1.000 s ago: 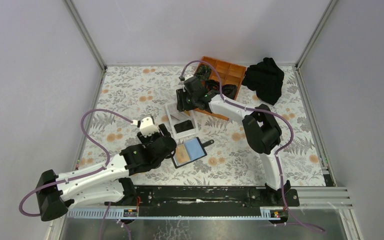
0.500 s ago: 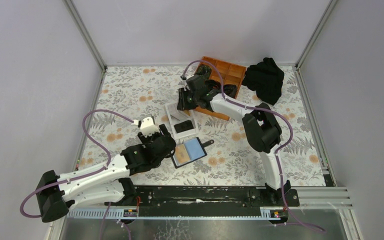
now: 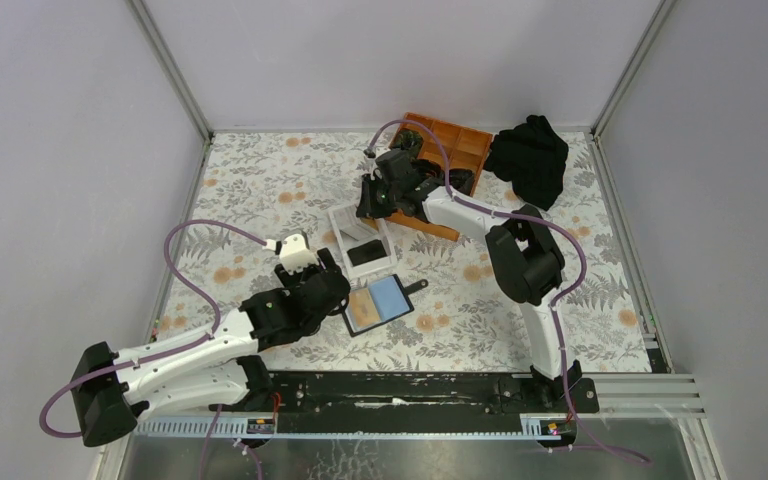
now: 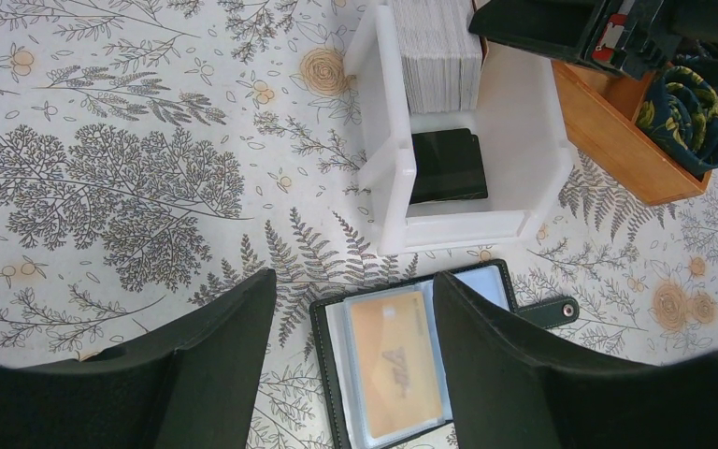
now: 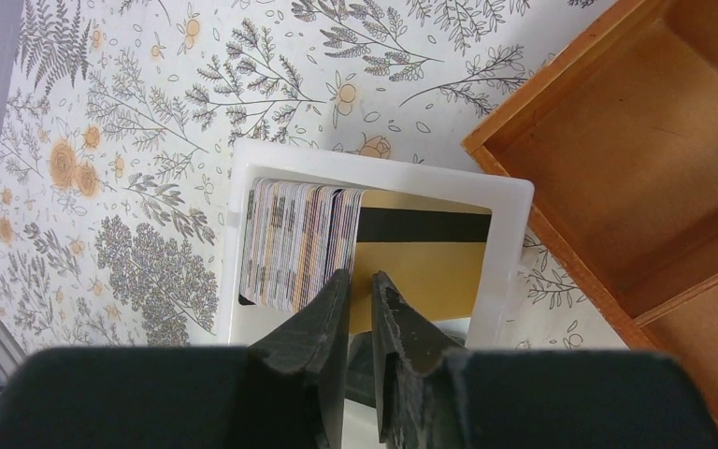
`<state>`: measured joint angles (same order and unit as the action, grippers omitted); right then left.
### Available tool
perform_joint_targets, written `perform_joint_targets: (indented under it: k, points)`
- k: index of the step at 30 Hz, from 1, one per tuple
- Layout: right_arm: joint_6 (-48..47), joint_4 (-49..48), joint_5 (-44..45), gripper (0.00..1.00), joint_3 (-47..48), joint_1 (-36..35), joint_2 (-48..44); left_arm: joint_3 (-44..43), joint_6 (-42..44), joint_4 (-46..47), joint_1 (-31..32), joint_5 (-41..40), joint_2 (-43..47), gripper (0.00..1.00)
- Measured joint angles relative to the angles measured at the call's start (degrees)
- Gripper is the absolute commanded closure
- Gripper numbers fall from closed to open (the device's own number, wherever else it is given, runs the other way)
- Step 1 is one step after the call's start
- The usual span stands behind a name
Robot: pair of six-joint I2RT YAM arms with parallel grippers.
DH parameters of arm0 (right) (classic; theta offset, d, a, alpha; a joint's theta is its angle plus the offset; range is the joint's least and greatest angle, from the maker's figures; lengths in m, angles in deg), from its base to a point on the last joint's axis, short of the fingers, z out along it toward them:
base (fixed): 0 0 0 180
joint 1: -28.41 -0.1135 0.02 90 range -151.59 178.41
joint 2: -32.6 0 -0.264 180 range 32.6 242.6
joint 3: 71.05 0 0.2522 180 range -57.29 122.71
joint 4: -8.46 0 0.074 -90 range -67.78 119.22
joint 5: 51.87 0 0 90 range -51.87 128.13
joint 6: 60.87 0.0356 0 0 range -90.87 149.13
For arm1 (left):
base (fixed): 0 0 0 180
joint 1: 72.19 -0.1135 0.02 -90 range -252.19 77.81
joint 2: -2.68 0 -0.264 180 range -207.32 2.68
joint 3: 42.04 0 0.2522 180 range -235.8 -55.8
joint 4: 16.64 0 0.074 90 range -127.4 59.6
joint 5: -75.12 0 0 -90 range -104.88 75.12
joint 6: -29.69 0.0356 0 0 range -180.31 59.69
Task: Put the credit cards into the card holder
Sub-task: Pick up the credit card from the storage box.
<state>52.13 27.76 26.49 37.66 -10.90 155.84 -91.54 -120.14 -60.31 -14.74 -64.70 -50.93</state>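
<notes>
The left end effector (image 4: 353, 285) hovers over the floral worktop (image 3: 260, 180), jaws wide and holding nothing; its fingers (image 4: 215, 346) straddle the left half of the card holder (image 3: 375, 306). The holder lies open and flat near the middle of the worktop, just on the near side of the white box; an orange card (image 4: 395, 363) sits in its left sleeve and a blue card (image 3: 388, 296) in its right, and the strap tab (image 4: 550, 311) sticks out to the right. The box (image 4: 381, 140) is open-topped; a flat black thing (image 4: 446, 166) lies at its near end and a stack of cards (image 5: 294, 245) stands on edge at its far end, with a gold card (image 5: 425, 257) bearing a black stripe leaning beside the stack. The right end effector (image 5: 359, 292) hangs over the box, jaws narrow, fingertips close together at the edge of the stack; I cannot tell whether they pinch a card. A wooden tray (image 3: 460, 145) sits just right of the box; a black cloth (image 3: 530, 160) lies at the far right.
</notes>
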Motion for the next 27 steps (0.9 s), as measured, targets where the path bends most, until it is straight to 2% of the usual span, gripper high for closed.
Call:
perform_joint_targets:
  k: [19, 27]
  points:
    - [0.0, 0.4, 0.6, 0.86, -2.3, 0.0, -2.3, 0.0, 0.5, 0.7, -0.1, 0.6, 0.6, 0.30]
    - [-0.7, 2.1, 3.1, 0.92, -2.9, 0.0, -4.3, 0.0, 0.5, 0.8, -0.1, 0.8, 0.5, 0.30]
